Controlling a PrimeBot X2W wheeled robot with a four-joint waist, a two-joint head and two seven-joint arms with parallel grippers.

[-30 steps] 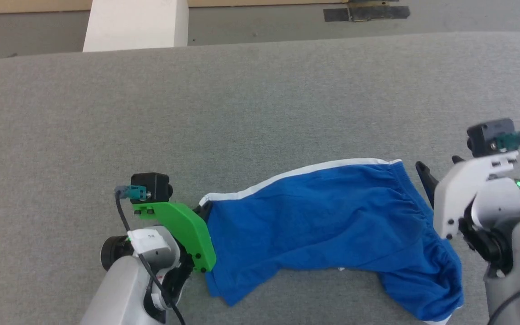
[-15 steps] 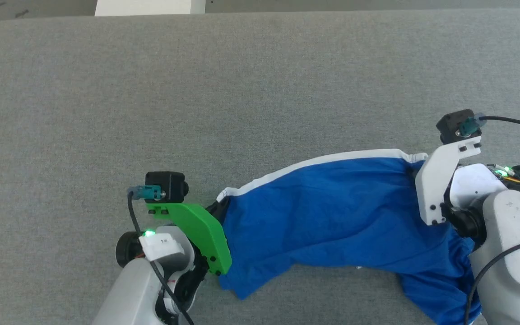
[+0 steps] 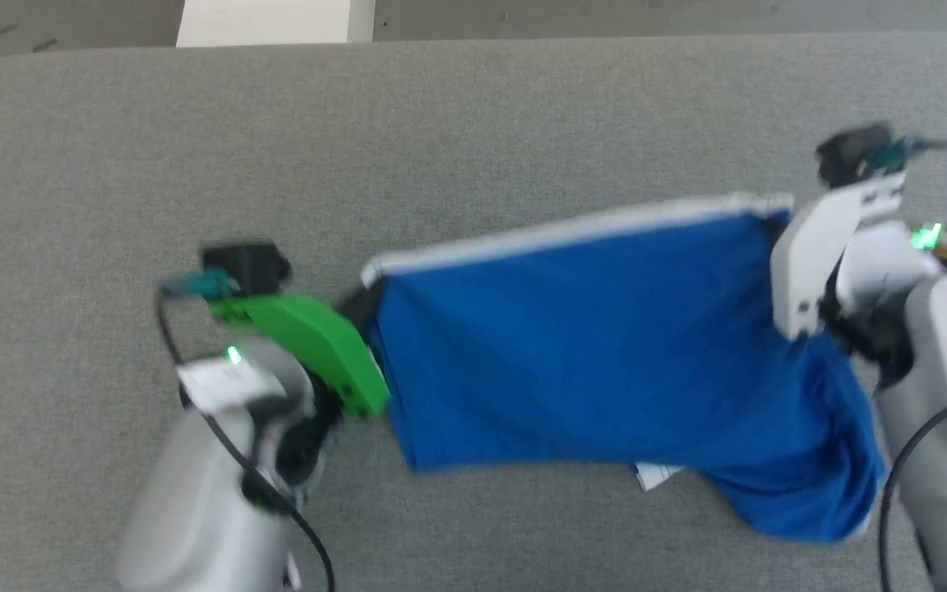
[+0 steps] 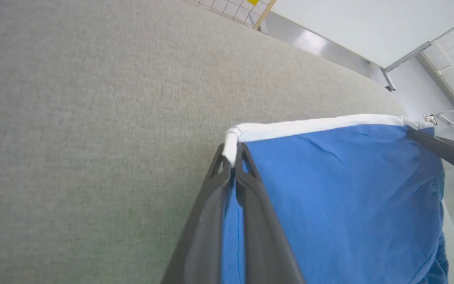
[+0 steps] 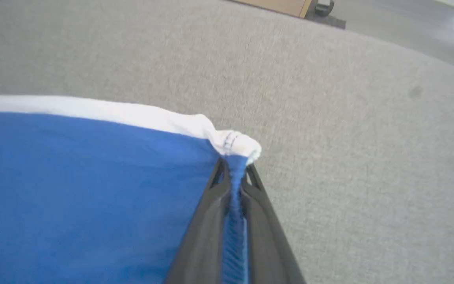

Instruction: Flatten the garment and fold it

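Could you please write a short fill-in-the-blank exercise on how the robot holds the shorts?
1. The shorts are mostly ____ in colour.
2. The strip along their far edge is ____ in colour.
3. The left gripper and right gripper each pinch a ____ of that edge.
4. The table beneath is ____ in colour.
Missing words: blue; white; corner; grey.

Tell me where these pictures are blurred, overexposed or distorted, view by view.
Head view: motion smear across the frame, the garment streaked along its white trim. Left wrist view: crisp on the fabric and the left gripper; the room at upper right is blown out, and the table edge curves, perhaps from the wide lens. Right wrist view: soft, the table's weave smeared.
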